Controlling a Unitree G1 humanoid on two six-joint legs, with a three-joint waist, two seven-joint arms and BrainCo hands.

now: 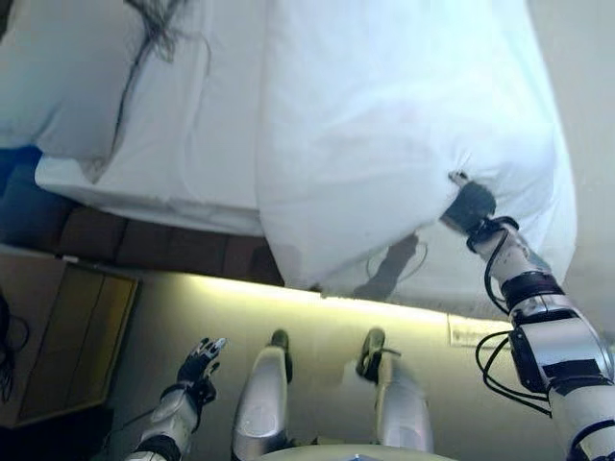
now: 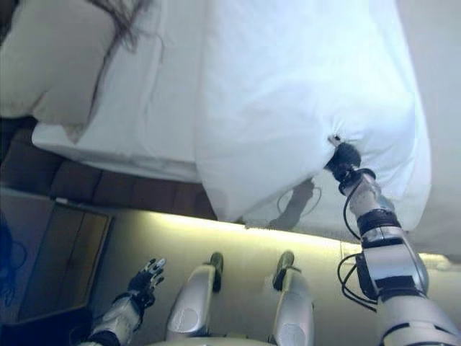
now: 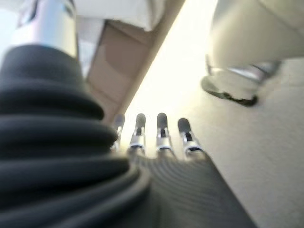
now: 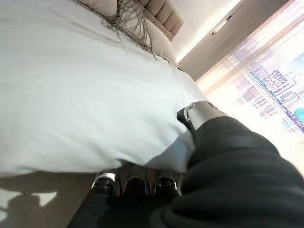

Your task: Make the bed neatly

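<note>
A white duvet (image 1: 384, 125) covers the right part of the bed and hangs over its near edge. My right hand (image 1: 468, 204) grips the duvet's hanging edge. In the right wrist view the fingers (image 4: 135, 183) are tucked under the duvet (image 4: 71, 95) and the thumb (image 4: 199, 111) presses on top. The white sheet (image 1: 192, 125) lies bare to the left of the duvet. A pillow (image 1: 58, 86) lies at the far left. My left hand (image 1: 202, 360) hangs low over the floor, open and empty, its fingers (image 3: 161, 128) straight.
A dark fringed throw (image 1: 154, 29) lies across the pillow end. The brown padded bed base (image 1: 144, 245) runs under the sheet. A wooden cabinet (image 1: 67, 336) stands at the left on the floor. A padded headboard (image 4: 164, 14) and a bright window (image 4: 266, 85) show beyond.
</note>
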